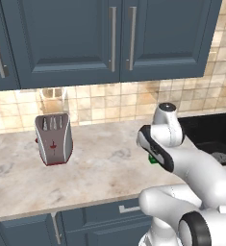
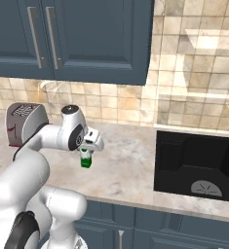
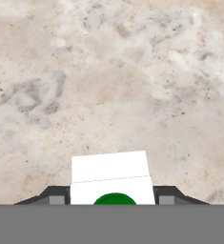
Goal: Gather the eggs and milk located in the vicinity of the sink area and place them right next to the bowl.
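Note:
The milk (image 3: pixel 109 174) is a small white carton with a green cap and green base. My gripper (image 3: pixel 112 199) is shut on it, with a dark finger on each side. The milk (image 2: pixel 85 160) hangs a little above the marble counter (image 2: pixel 125 170), left of the black sink (image 2: pixel 196 163). From the left base, the arm covers most of the carton and a green corner of the milk (image 1: pixel 153 160) peeks out under my gripper (image 1: pixel 152 156). The eggs and the bowl are out of view.
A silver and red toaster (image 1: pixel 53 138) stands on the counter to the left, also seen as the toaster (image 2: pixel 22 121). The sink (image 1: pixel 211 135) lies to the right. Dark blue wall cabinets (image 1: pixel 109 38) hang above the tiled backsplash.

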